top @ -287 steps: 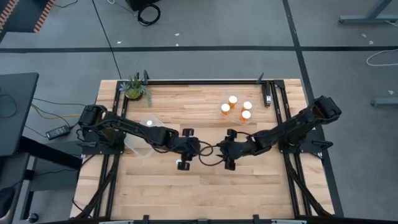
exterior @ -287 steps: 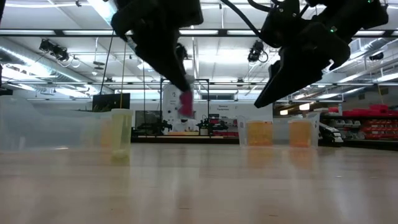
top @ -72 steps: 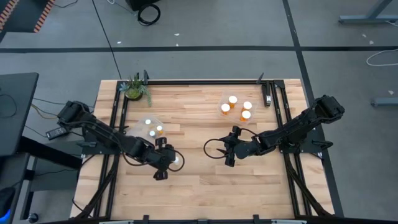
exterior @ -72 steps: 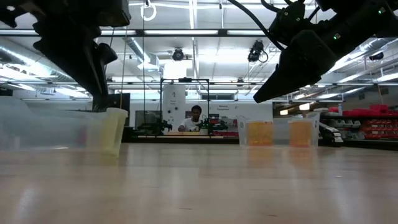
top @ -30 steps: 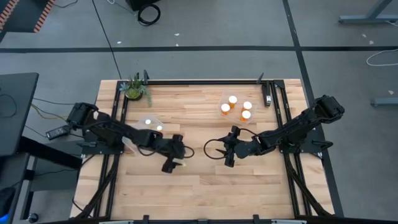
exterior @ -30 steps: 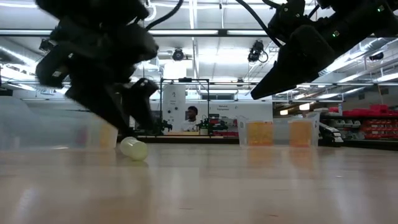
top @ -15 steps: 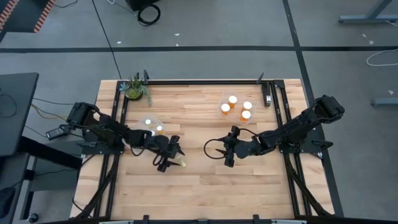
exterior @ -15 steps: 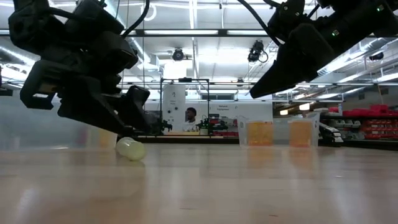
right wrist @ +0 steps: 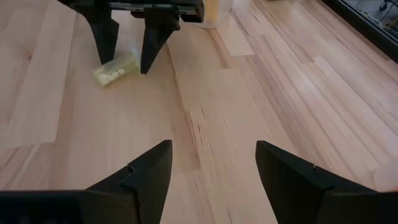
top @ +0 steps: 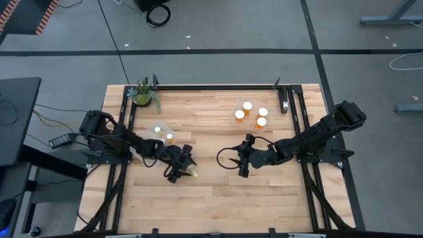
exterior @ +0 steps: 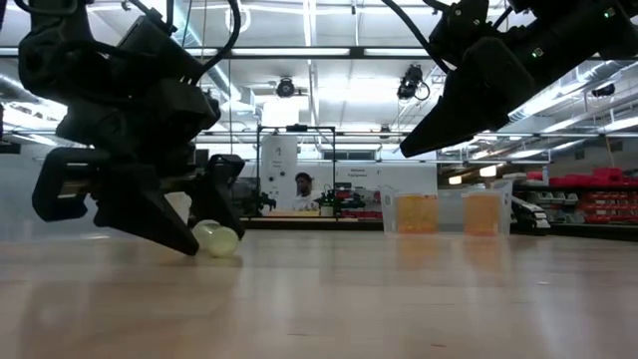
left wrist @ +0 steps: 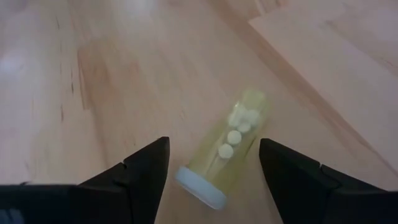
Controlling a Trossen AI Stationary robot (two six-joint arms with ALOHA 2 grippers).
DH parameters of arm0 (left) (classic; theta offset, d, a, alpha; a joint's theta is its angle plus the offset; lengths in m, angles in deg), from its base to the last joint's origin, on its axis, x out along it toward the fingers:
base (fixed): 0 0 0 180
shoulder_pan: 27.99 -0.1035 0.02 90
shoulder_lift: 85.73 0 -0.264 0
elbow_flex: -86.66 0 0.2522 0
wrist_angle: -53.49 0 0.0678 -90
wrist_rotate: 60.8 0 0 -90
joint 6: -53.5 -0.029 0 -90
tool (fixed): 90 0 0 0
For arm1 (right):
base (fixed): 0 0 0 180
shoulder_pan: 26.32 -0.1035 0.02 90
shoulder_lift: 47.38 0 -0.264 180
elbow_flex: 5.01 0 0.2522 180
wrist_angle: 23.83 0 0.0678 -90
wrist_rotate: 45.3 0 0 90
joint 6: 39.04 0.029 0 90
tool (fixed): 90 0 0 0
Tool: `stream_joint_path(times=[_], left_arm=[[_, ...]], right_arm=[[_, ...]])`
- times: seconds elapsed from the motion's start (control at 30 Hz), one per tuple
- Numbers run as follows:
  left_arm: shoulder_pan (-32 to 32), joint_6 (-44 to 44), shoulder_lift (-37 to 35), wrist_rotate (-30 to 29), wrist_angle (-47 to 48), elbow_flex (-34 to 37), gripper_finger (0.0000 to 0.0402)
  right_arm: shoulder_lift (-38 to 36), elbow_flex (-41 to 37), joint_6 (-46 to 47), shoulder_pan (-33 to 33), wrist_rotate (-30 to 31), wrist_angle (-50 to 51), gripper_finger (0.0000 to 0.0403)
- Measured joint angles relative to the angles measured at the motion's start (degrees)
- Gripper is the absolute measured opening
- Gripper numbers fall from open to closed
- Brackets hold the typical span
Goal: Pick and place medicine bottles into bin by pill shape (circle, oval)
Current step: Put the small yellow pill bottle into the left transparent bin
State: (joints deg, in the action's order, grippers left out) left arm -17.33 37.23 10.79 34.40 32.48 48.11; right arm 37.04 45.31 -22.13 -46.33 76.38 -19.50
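While the left gripper (top: pixel 184 167) hangs low over the wooden table (top: pixel 218 198) with its jaws spread, a pale yellow bottle (left wrist: pixel 225 146) lies on its side between its two dark fingers (left wrist: pixel 142 174) — neither finger touching it, as far as the left wrist view shows. Round white pills show through the bottle's clear body, and its white cap (left wrist: pixel 199 187) points back toward the gripper. In the high view the bottle sits near the table's middle, at about four o'clock from the left bin (top: pixel 158 135), which holds two white-capped bottles. The right gripper (top: pixel 243 158) waits off at three o'clock from the lying bottle, raised above the table, jaws spread and empty. At about one o'clock from it, the right bin (top: pixel 252 114) holds orange bottles with white caps.
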Motion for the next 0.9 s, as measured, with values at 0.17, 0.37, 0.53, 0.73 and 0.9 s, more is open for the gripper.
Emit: stream_joint_path(times=[0.17, 0.37, 0.53, 0.73, 0.9], left_arm=[[-0.07, 0.12, 0.88, -0.11, -0.87, -0.05, 0.0253], [-0.5, 0.61, 0.93, 0.24, -0.51, -0.06, 0.0221], [-0.52, 0.58, 0.96, 0.12, -0.38, -0.06, 0.0187], [-0.52, 0.67, 0.93, -0.26, -0.24, -0.06, 0.0152], [-0.55, 1.97, 0.84, -0.64, -0.1, -0.06, 0.0126]], right_arm=[[0.0, 0.0, -0.02, 0.0, -0.02, 0.01, 0.0239], [0.0, 0.0, -0.02, 0.0, -0.02, 0.0, 0.0239], [0.0, 0.0, -0.02, 0.0, -0.02, 0.03, 0.0239], [0.0, 0.0, -0.02, 0.0, -0.02, 0.02, 0.0239], [0.0, 0.0, -0.02, 0.0, -0.02, 0.03, 0.0239]])
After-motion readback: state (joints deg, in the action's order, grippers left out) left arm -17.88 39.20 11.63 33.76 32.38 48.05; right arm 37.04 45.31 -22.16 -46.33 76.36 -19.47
